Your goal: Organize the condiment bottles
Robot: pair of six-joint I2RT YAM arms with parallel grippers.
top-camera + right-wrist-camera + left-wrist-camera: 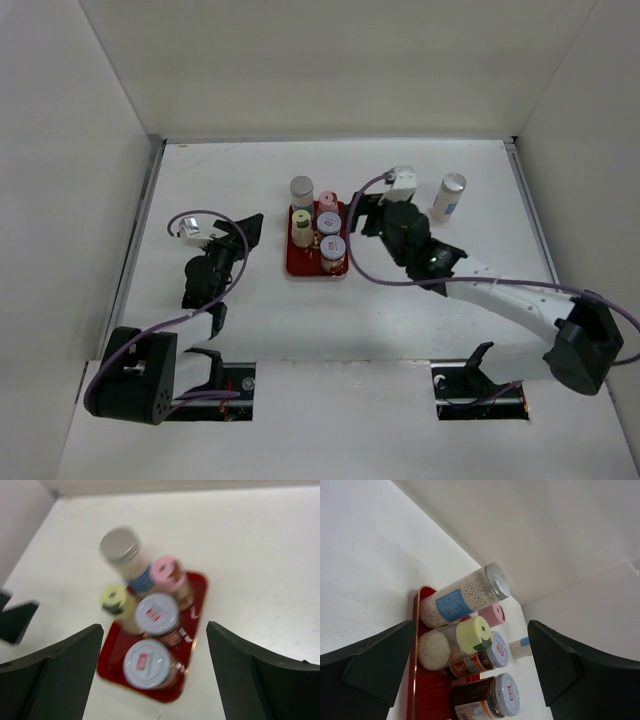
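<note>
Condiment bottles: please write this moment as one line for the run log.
red tray: holds five bottles | sixth bottle: outside tray, to its right | left tool: open, empty | right tool: open, empty

Through the wrist camera I see the left gripper (471,623) spread wide, with nothing gripped. Ahead, the red tray (412,680) carries five jars packed close: silver-lidded jar (460,600) with a blue label, pink-lidded jar (492,615) behind it, yellow-green-lidded jar (474,635), and two purplish-white-lidded jars (499,651) (507,694). A sixth jar (520,648) stands apart on the table (370,555).
</note>
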